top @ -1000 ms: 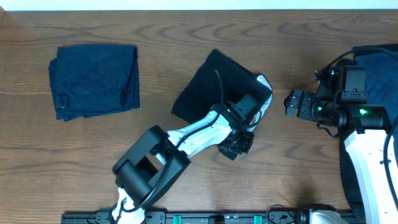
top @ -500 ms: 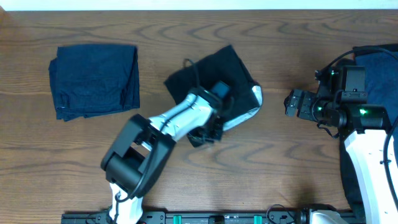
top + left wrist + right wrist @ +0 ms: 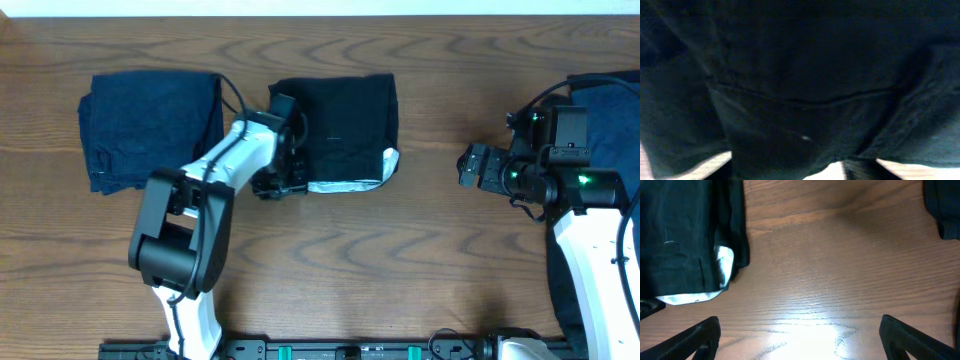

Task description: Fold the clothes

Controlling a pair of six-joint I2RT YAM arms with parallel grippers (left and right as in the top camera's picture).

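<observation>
While my left gripper (image 3: 279, 181) sits at the left edge of the black shorts (image 3: 345, 115), its wrist cam shows only dark cloth, so I can't tell if it's open or pinching. The shorts lie folded mid-worktop (image 3: 420, 250) with the pale waistband strip (image 3: 345, 185) along the near edge, close to the folded navy garment (image 3: 150, 125). Off to the right, my right gripper (image 3: 800, 327) hangs wide open and empty.

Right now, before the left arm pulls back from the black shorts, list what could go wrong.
1. The left gripper sits at the black shorts' left edge, cloth filling its camera; if a fold snags, retreating could drag it open.
2. The left arm passes right beside the folded navy pile and might brush it.
3. The pale waistband strip pokes out, so the fold may look untidy.
</observation>
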